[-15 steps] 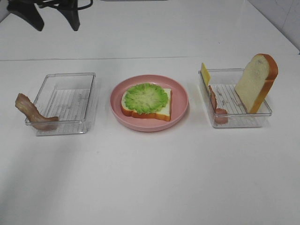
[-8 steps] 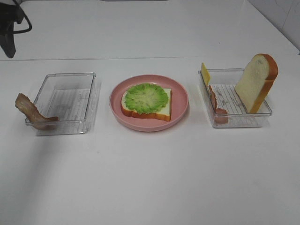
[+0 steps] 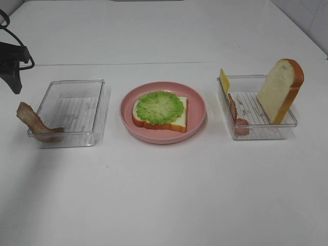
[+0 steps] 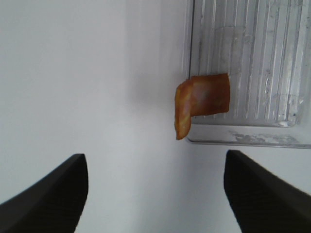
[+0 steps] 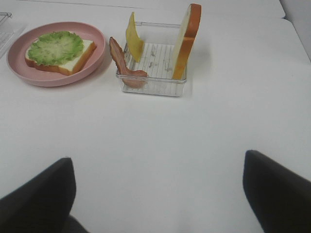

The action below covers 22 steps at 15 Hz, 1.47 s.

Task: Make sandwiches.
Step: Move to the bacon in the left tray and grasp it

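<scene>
A white bread slice (image 3: 177, 117) topped with a ruffled green lettuce leaf (image 3: 159, 106) lies on the round pink plate (image 3: 197, 105). A brown-red bacon strip (image 3: 32, 120) hangs over the left clear tray's (image 3: 77, 102) front-left corner; the left wrist view shows it (image 4: 201, 104) ahead of my open, empty left gripper (image 4: 155, 194). That gripper (image 3: 14, 77) hovers at the far left, behind the bacon. The right tray (image 3: 261, 130) holds an upright bread slice (image 3: 279, 89), yellow cheese (image 3: 224, 80) and a bacon strip (image 3: 234, 110). My right gripper (image 5: 158, 194) is open and empty, well short of that tray (image 5: 155, 85).
The white table's far edge line runs behind the trays. The right wrist view also shows the plate (image 5: 97, 39), the upright bread slice (image 5: 187, 41), the cheese (image 5: 133, 41) and the bacon (image 5: 124, 65).
My left arm has swung from the top back of the table to the far left and come down beside the left tray. The food has not moved.
</scene>
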Tool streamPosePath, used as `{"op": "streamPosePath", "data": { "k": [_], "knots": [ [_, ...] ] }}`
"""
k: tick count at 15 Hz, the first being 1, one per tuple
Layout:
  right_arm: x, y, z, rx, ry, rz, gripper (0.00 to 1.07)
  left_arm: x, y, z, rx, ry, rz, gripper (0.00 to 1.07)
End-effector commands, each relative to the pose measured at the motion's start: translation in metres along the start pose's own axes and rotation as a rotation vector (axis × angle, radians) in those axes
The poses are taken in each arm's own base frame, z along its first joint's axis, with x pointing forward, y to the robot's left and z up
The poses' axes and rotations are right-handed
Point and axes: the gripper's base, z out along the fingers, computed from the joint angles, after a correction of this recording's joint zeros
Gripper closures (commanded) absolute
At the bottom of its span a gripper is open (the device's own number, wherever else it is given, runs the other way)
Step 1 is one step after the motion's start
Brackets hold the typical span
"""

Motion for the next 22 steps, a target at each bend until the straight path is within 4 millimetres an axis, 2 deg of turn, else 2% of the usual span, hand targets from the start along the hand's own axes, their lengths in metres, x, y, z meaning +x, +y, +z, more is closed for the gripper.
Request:
{"op": "streamPosePath", "data": {
  "k": [1,6,7,8,14,19,22],
  "knots": [
    [0.001,0.0,0.0,0.003,-0.014,-0.006,0.2,-0.002,-0.003,0.025,0.014,0.041,-0.014,0.33],
    [0.001,0.0,0.0,0.003,-0.014,-0.006,0.2,-0.005,-0.006,0.066,0.015,0.091,-0.022,0.34],
    [0.001,0.0,0.0,0.003,-0.014,-0.006,0.2,-0.005,-0.006,0.066,0.015,0.091,-0.022,0.34],
    [0.001,0.0,0.0,0.003,-0.014,-0.006,0.2,-0.005,-0.006,0.073,0.013,0.099,-0.021,0.39],
    [0.001,0.0,0.0,0.003,-0.014,-0.006,0.2,-0.006,-0.007,0.074,0.021,0.093,-0.028,0.6],
    [0.001,0.0,0.0,0.003,-0.014,-0.006,0.2,-0.006,-0.007,0.074,0.022,0.089,-0.028,0.68],
    [0.001,0.0,0.0,0.003,-0.014,-0.006,0.2,-0.007,-0.008,0.074,0.025,0.074,-0.028,0.78]
  ]
}}
